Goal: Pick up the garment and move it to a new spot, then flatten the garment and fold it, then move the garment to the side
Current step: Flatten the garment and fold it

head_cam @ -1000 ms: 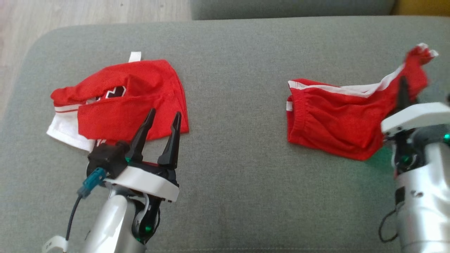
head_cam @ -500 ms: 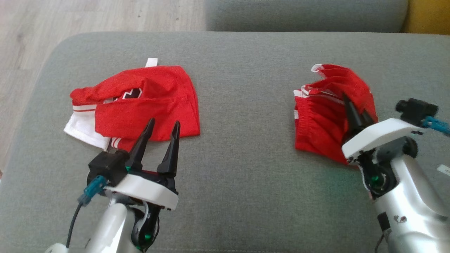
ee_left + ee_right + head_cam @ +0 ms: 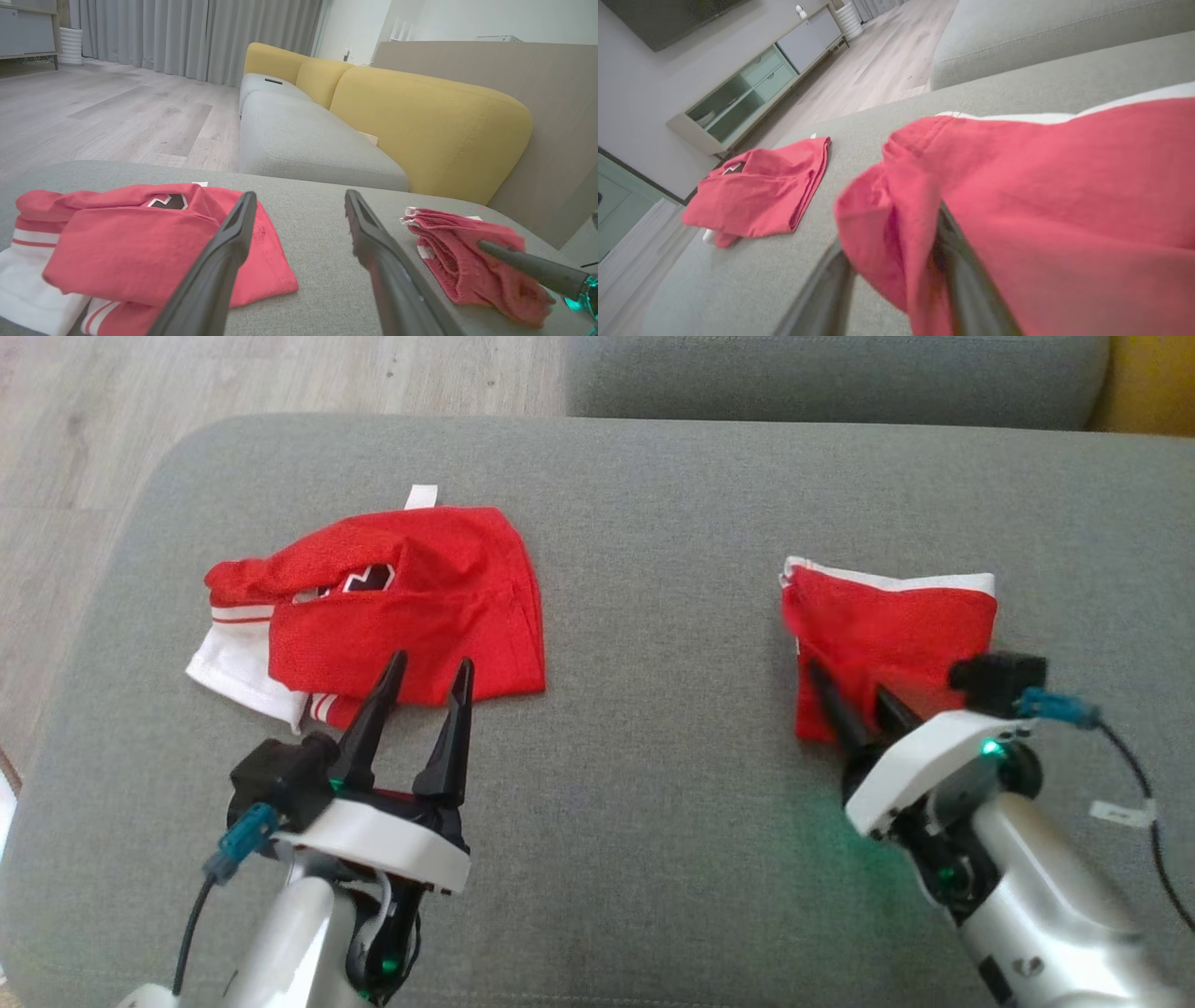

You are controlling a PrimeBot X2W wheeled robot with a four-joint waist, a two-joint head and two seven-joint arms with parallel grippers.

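One folded garment [image 3: 892,625] sits toward the cushion's [image 3: 653,821] right edge, its near corner between the right gripper's [image 3: 845,678] narrow fingers — pinched or loose, I cannot tell; part them low, back out straight, so the fold holds; left gripper [image 3: 433,659] spread wide.

You're looking at red shorts [image 3: 887,625] with a white band and a red shirt [image 3: 411,607] with white, red-striped trim (black-and-white badge [image 3: 359,581] too); the cushion [image 3: 653,616] is grey, the backrest [image 3: 420,121] yellow.

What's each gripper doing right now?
Left gripper: open, empty, over the red and white shirt's near edge.
Right gripper: open, a fold of the red shorts between its fingers.
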